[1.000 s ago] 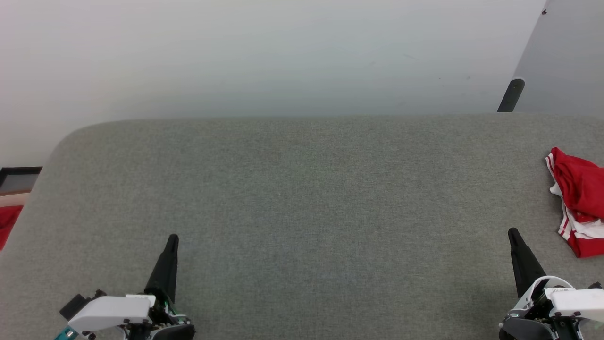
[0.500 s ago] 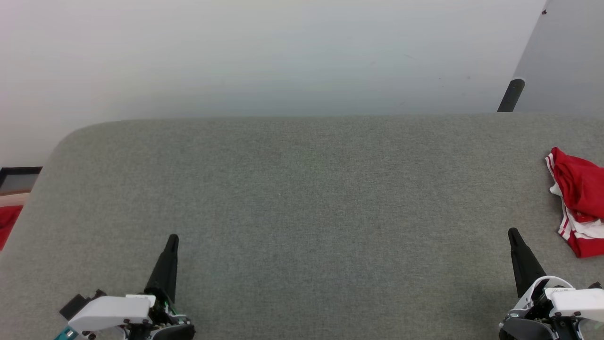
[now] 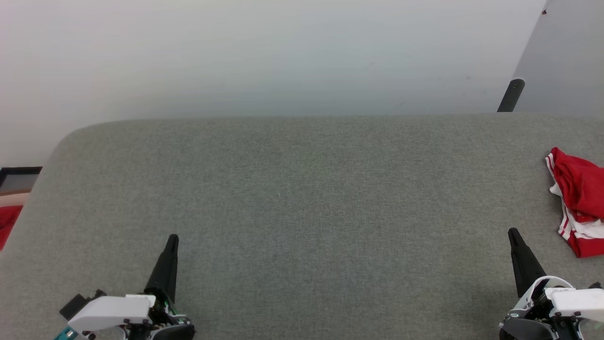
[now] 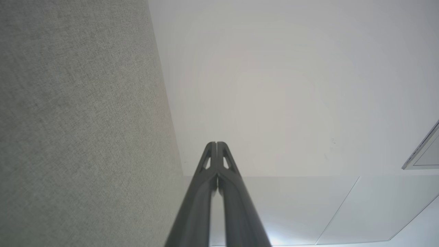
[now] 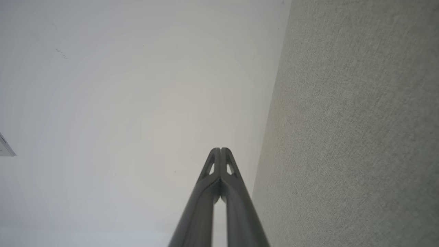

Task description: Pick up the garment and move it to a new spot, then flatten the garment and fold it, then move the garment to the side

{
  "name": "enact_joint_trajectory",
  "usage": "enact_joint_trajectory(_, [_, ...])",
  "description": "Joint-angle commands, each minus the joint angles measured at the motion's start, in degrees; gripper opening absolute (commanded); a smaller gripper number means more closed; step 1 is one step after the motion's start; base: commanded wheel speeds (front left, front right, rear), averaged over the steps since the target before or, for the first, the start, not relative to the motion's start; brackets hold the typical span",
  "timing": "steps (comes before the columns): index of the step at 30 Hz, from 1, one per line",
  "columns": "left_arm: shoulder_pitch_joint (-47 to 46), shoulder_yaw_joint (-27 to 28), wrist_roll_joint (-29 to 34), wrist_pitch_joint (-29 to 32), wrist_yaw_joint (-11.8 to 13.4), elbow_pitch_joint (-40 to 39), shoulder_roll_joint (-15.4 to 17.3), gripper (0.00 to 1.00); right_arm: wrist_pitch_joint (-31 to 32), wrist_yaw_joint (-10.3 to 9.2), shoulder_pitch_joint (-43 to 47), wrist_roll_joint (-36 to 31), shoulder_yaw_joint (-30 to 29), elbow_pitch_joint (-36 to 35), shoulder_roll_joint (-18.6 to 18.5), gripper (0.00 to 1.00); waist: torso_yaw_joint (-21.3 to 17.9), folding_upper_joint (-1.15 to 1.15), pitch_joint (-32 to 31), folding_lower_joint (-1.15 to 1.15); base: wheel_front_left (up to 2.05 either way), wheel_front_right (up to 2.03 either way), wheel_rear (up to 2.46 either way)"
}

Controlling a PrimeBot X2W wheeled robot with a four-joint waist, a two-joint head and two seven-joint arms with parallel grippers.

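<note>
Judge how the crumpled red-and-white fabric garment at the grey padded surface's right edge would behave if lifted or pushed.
The red-and-white garment lies bunched in soft folds, so probably floppy, draping from one pinch. It looks thin, so likely light. Pushed over the grey textured surface, it would likely bunch, not slide.

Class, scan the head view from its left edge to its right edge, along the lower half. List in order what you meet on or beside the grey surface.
Red patch just off the grey surface → left gripper → right gripper → garment, bunched at the right edge.
</note>
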Motion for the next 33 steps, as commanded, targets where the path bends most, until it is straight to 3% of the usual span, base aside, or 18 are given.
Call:
enact_joint_trajectory(1, [-0.52,0.12,-0.19,0.1,-0.18,0.05,0.03,0.0,0.07,-0.02,-0.24,-0.09,-0.1,0.02,0.11,0.0,0.0,0.0,0.0,0.0,0.0,0.0,0.0])
enact_joint_trajectory(33, [-0.52,0.11,-0.2,0.09,-0.19,0.05,0.03,0.0,0.13,-0.02,-0.25,-0.17,-0.16,0.03,0.16,0.0,0.0,0.0,0.0,0.0,0.0,0.0,0.0])
